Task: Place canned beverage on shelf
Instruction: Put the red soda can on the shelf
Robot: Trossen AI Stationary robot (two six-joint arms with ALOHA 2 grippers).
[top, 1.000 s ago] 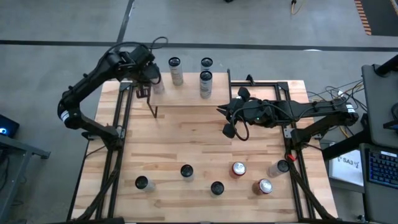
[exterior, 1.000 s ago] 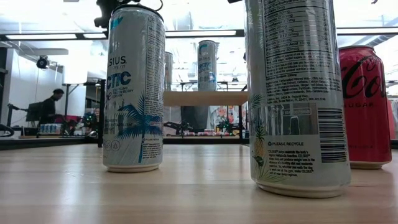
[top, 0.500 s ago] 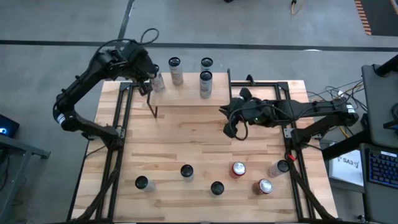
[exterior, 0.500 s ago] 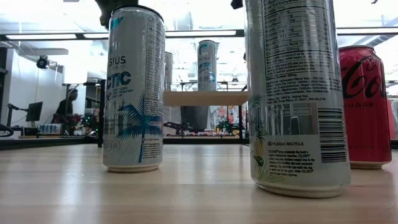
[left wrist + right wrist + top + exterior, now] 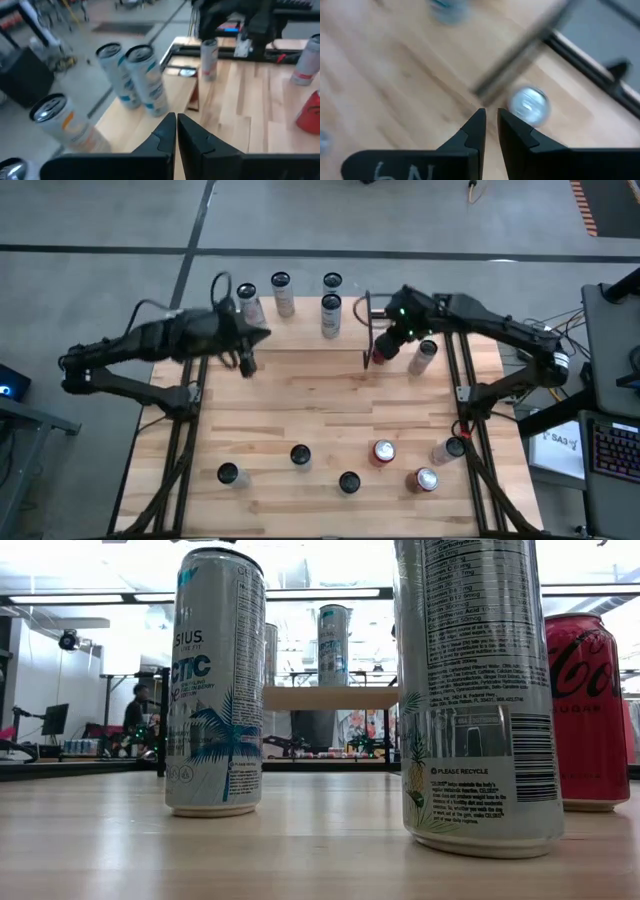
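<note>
Step in hand: a fresh pick is being prepared, by the look of it; no can is being carried by either arm.
Right gripper (image 5: 491,112): it is being held over the table's far right corner, just past the right end of the shelf; its fingers are being kept nearly together with nothing between them.
Likely target: a red beverage can with a light top (image 5: 423,355) is standing on the table just beside the right gripper, off the shelf.
Left gripper (image 5: 174,120): it is being held by the shelf's left end, fingers clenched and empty.
Shelf: the small low riser with a light wooden top board and thin black legs (image 5: 300,335) is standing at the far edge of the pale plank table (image 5: 320,410); four tall pale cans (image 5: 283,295) are being carried on it.
Remaining stock: six more cans, among them a red cola can (image 5: 383,452), are waiting along the near edge.
Next move: the right fingers are probably needing to be spread, lowered around the red can's body and closed before it is lifted onto a bare part of the board.
</note>
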